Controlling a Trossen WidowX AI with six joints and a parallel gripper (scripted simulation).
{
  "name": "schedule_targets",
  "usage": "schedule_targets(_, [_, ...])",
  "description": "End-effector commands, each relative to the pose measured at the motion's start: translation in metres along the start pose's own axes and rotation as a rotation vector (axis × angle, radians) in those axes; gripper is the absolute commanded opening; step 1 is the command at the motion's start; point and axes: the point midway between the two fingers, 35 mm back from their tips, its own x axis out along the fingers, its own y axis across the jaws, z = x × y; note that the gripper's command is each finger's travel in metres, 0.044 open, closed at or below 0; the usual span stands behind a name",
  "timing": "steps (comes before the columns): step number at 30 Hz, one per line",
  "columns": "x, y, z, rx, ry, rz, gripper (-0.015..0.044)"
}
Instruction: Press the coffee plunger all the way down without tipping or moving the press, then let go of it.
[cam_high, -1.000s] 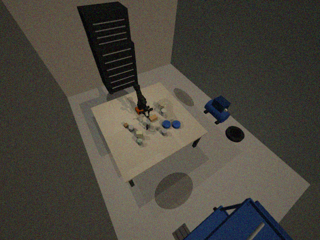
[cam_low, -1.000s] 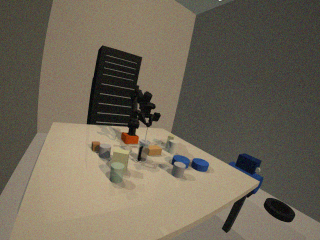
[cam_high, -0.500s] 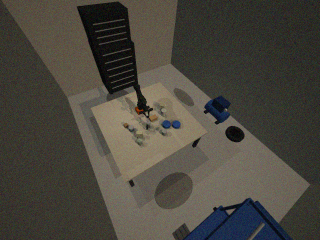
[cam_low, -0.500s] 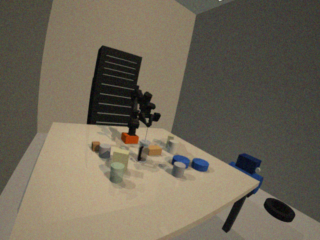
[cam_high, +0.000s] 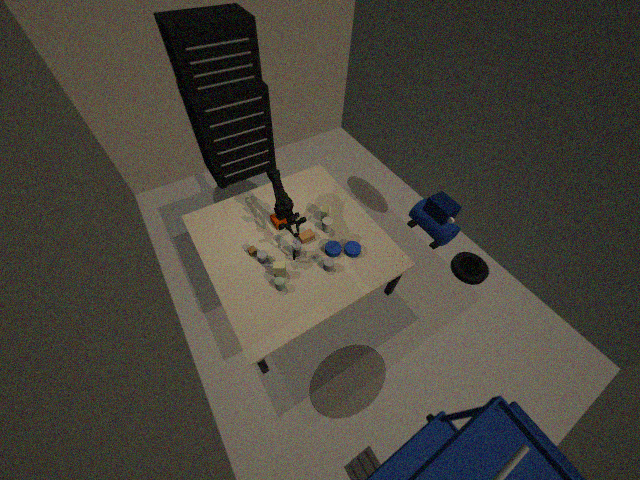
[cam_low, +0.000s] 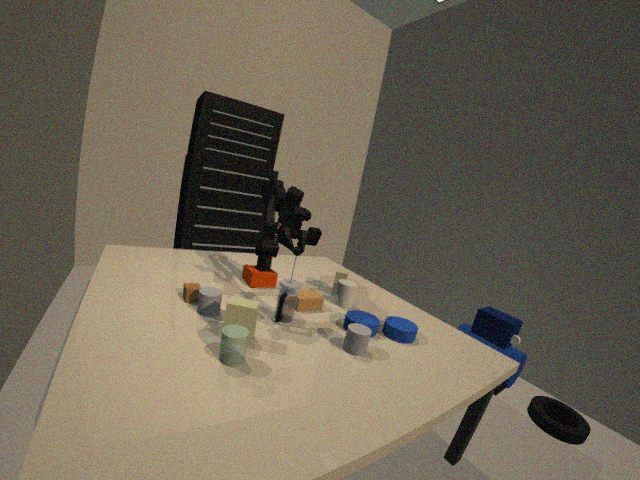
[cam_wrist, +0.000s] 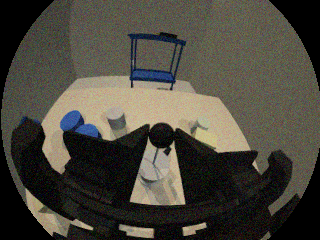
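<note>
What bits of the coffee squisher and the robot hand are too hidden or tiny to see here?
- Top view: the coffee press is too small; its plunger rod does not show.
- Exterior view: the knob is hidden inside the gripper, which is shut on it; only the thin rod shows.
- Wrist view: the fingers cover the sides of the knob, so the contact spots are hidden.
- Wrist view: the press body is blurred; the liquid level is unreadable.
</note>
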Motion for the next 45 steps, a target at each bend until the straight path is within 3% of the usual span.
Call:
schedule_targets(1, [0.011, 0.0, -0.026, 0.006, 0.061, -0.001, 0.0115])
schedule_targets(45, [0.056, 0.002, -0.064, 0.006, 0.06, -0.001, 0.0115])
